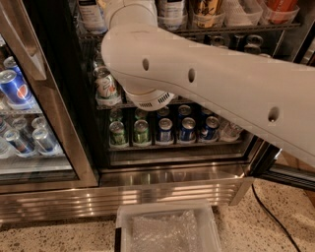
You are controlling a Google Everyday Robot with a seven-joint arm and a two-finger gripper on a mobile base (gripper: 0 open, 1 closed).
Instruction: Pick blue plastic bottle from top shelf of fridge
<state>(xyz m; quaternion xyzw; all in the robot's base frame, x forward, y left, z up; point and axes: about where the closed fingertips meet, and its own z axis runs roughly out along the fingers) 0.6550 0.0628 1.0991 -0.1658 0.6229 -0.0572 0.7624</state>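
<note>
The fridge (pixel 172 170) stands open in front of me, with black inner walls and a ribbed steel base. Its top shelf (pixel 231 27) runs along the frame's upper edge, with clear trays and only the lower parts of tall bottles showing. Two of these have white labels with dark print, one at the left (pixel 90 11) and one in the middle (pixel 172 10); I cannot tell which is the blue plastic bottle. My white arm (pixel 206 83) crosses the view from the lower right up to the top shelf. My gripper is out of view above the frame.
Lower wire racks hold rows of green and blue cans (pixel 162 130) and a can (pixel 106 86) beside the arm. A second cooler with Pepsi cans (pixel 12 88) stands at the left behind a door frame (pixel 54 98). A clear bin (pixel 167 229) sits on the floor, and a black cable (pixel 270 216) lies at the right.
</note>
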